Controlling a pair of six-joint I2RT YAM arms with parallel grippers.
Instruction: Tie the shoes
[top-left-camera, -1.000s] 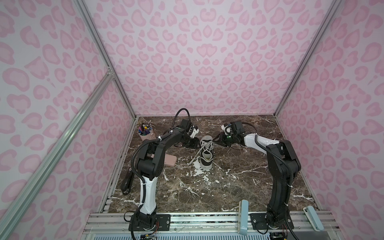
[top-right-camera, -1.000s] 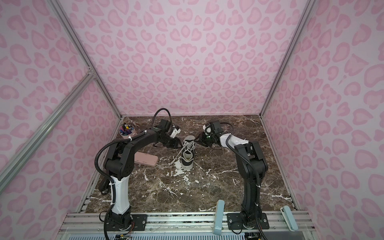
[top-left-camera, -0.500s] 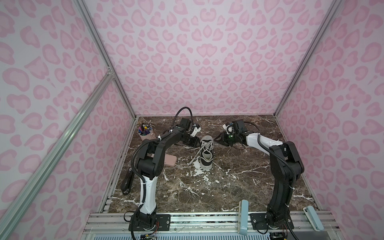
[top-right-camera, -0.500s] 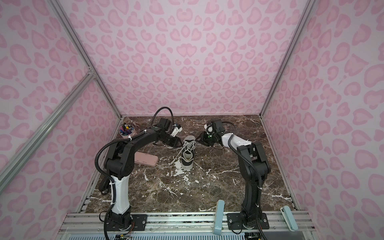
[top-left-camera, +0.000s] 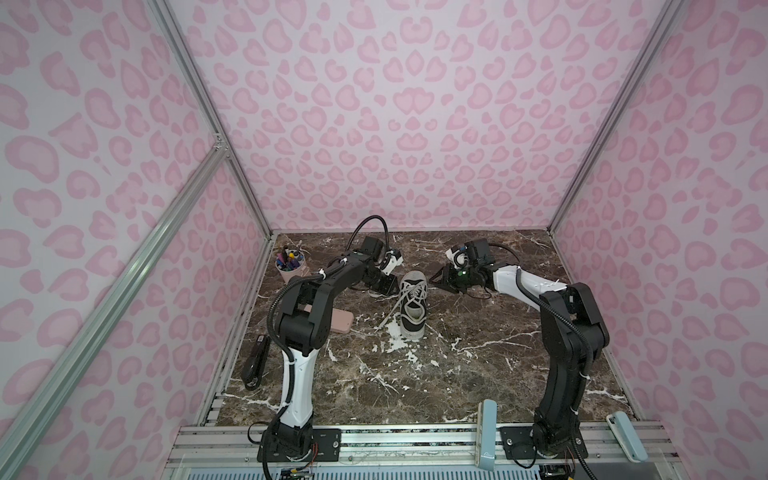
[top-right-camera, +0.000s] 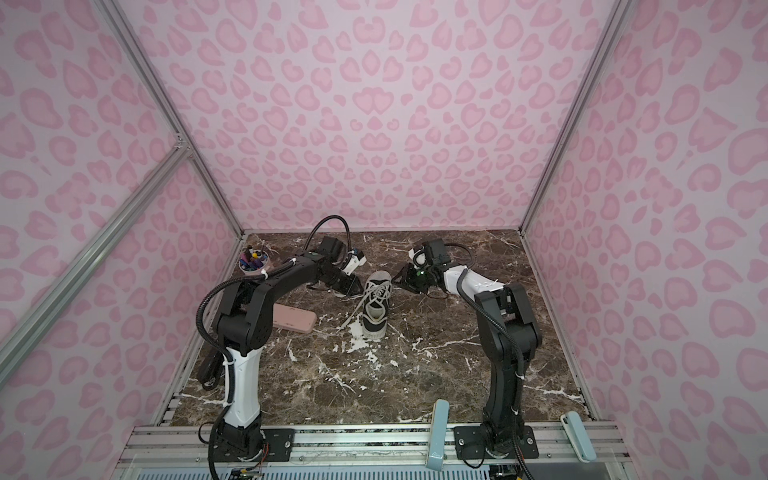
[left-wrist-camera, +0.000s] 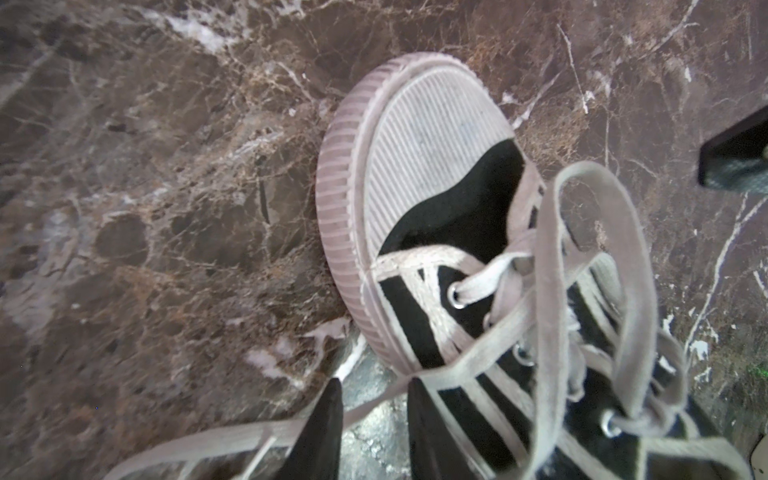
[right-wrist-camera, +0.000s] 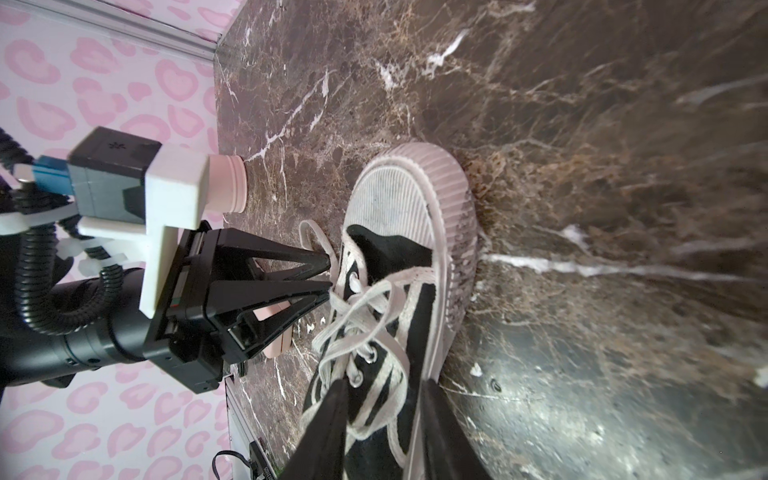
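**Top views.** Black canvas sneaker (top-left-camera: 412, 305) (top-right-camera: 376, 305), white sole and toe cap, seen in both top views. It stands upright on its sole on the marble tabletop (top-left-camera: 457, 374), nearer the far edge than the near one and about midway between the side edges, toe toward the far edge. Laces (top-left-camera: 390, 311) are untied; one strand trails off the shoe's left side onto the tabletop. Left gripper (top-left-camera: 388, 286) is low, just beside the toe on the left; right gripper (top-left-camera: 436, 280) is just beside it on the right. The jaw gaps are too small to read here. Pink case (top-left-camera: 340, 322) lies near the left edge, partly hidden by the left arm. Pen cup (top-left-camera: 291, 266) stands in the far left corner.

**Left wrist view.** Left gripper (left-wrist-camera: 374, 384): jaws parted, marble showing between them. A lace strand crosses the gap, not pinched. The sneaker (left-wrist-camera: 424, 145) toe cap lies ahead.

**Right wrist view.** Right gripper (right-wrist-camera: 385, 381): jaws parted over the laced side of the sneaker (right-wrist-camera: 399, 199), nothing visibly clamped. Left gripper (right-wrist-camera: 329, 274) is opposite, tips apart, at a lace loop beside the eyelets.
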